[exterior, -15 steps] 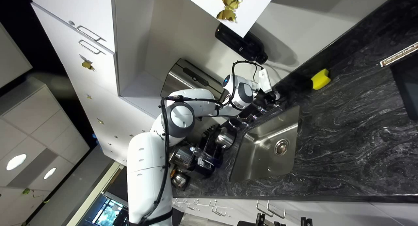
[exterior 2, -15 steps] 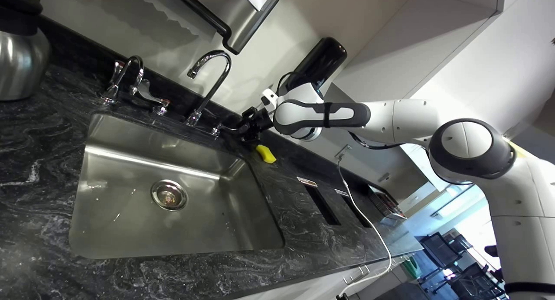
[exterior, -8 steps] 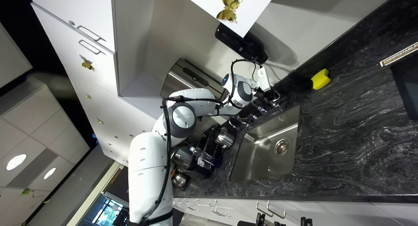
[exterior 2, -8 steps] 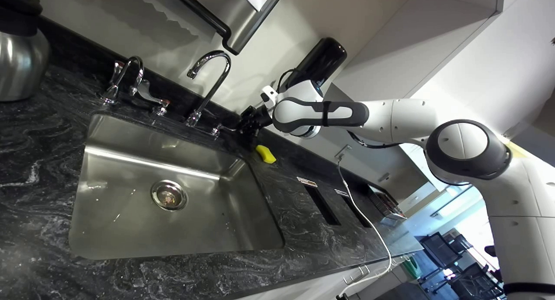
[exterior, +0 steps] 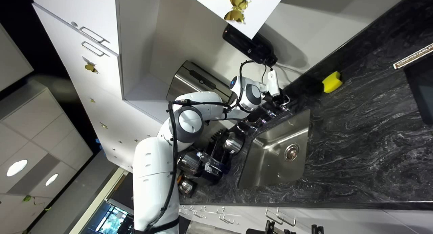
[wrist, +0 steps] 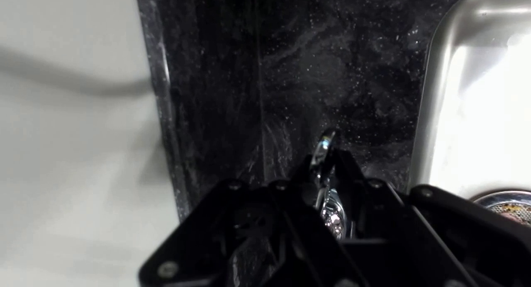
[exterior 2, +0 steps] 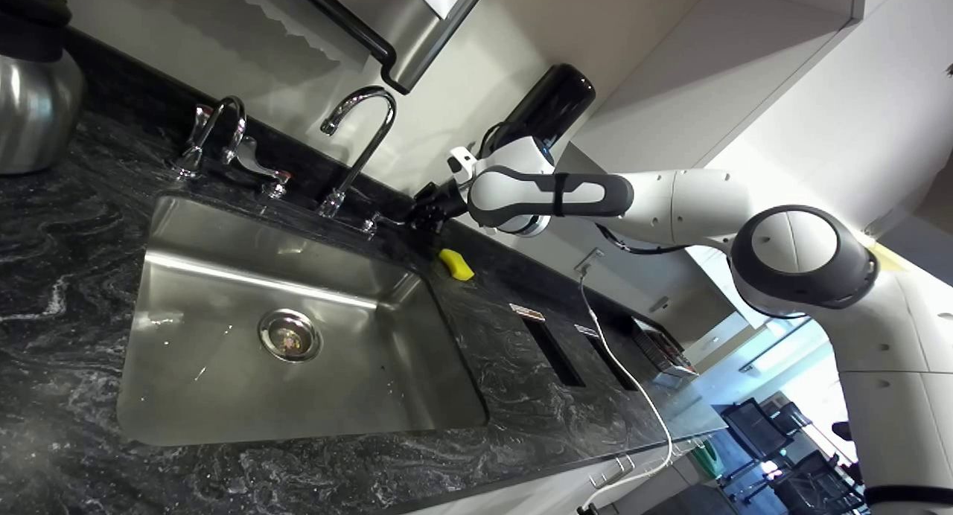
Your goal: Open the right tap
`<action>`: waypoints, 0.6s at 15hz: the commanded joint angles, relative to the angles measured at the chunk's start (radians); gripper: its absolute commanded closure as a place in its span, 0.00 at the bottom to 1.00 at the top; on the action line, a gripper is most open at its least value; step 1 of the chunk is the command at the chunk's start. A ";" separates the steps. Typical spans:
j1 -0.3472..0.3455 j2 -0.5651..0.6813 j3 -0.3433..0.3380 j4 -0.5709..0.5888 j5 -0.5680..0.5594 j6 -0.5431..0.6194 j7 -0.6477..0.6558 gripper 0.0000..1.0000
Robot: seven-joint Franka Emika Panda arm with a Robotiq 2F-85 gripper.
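- Change: my gripper (wrist: 323, 166), which looked wider a second ago in an exterior view, is now drawn narrow, holding the tap handle (wrist: 322, 149), whose tip pokes out beyond it.
- Over the last half second, almost no shift; I read it as grasp made, turn not yet begun.
- The spout (exterior 2: 367, 154) stands to one side of the gripper, near; I judge this tap handle the right-hand one.
- Next calls, I think, for a swing about the tap handle's base (which way, I can't tell from here).
- Sinkward of the gripper: a strip of counter (wrist: 365, 83), then the sink's rim (wrist: 429, 113); most free room lies there.
- Wallward: tight, the wall (wrist: 83, 175) near.
- Overhead: a black dispenser (exterior 2: 555, 102), may limit lift.
- Past the gripper, away from the spout: a sponge (exterior 2: 456, 265), near but apart, could get nudged.
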 commanded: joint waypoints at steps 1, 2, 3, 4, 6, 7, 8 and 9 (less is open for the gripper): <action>0.010 -0.002 0.018 -0.004 0.003 -0.048 0.077 0.96; 0.011 -0.004 0.017 -0.005 0.003 -0.057 0.094 0.96; 0.012 -0.005 0.018 -0.006 0.003 -0.064 0.109 0.96; 0.010 -0.009 0.024 -0.010 0.004 -0.078 0.118 0.96; 0.000 -0.019 0.047 -0.022 0.007 -0.099 0.115 0.96; -0.007 -0.023 0.061 -0.027 0.011 -0.110 0.104 0.96; -0.009 -0.026 0.068 -0.029 0.013 -0.119 0.100 0.96; -0.013 -0.027 0.076 -0.029 0.018 -0.131 0.097 0.96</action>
